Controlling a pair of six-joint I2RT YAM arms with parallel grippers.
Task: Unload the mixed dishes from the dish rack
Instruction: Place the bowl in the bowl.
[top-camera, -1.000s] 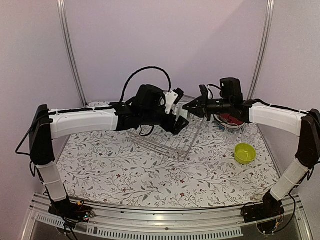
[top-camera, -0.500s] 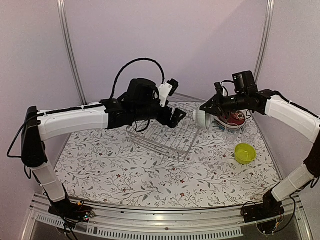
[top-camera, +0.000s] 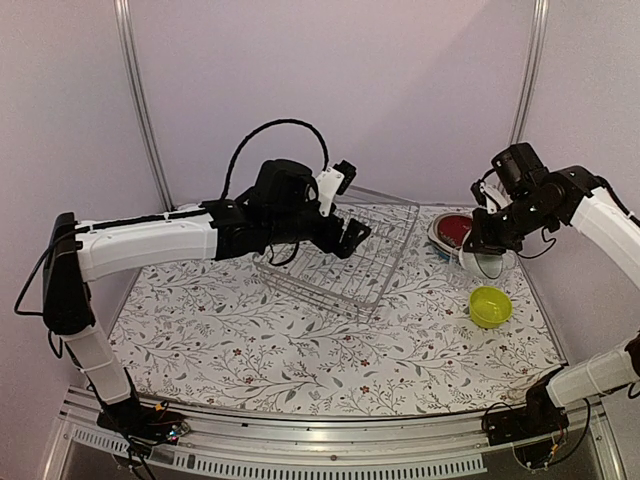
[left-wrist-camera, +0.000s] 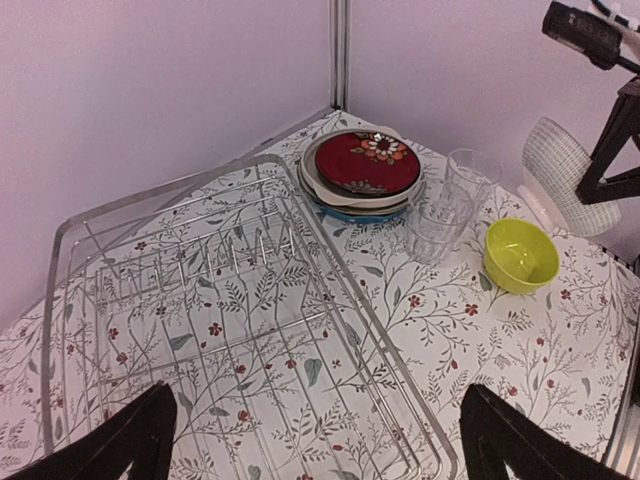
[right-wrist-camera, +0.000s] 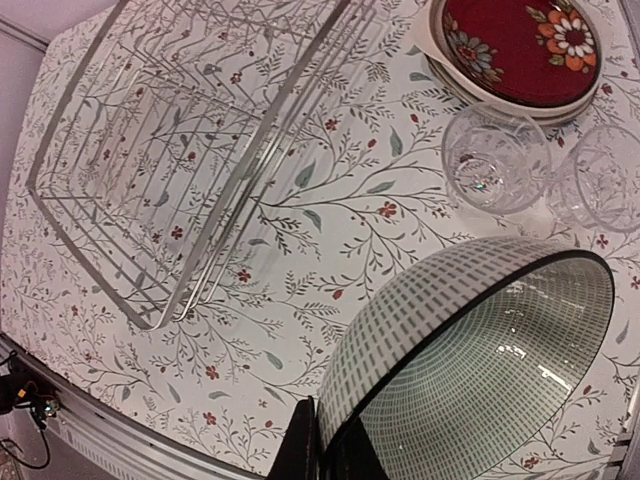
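The left pincer (left-wrist-camera: 316, 420) is spread fully wide, with nothing held, above the wire dish rack (top-camera: 340, 265), which is set on the flowered surface (top-camera: 300, 350). To the right of the rack, a stack of plates (left-wrist-camera: 365, 165) is seen, topped by a dark red one, with two clear glasses (left-wrist-camera: 470, 175) just beside it and a yellow-green bowl (top-camera: 490, 305) nearer. At the far right, a pale bowl (right-wrist-camera: 470, 350) is gripped by its rim in the closed right pincer (right-wrist-camera: 318, 440) and held tilted in the air.

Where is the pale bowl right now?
The pale bowl is on the right of the top view, held by the right hand, beside the glasses and green bowl.
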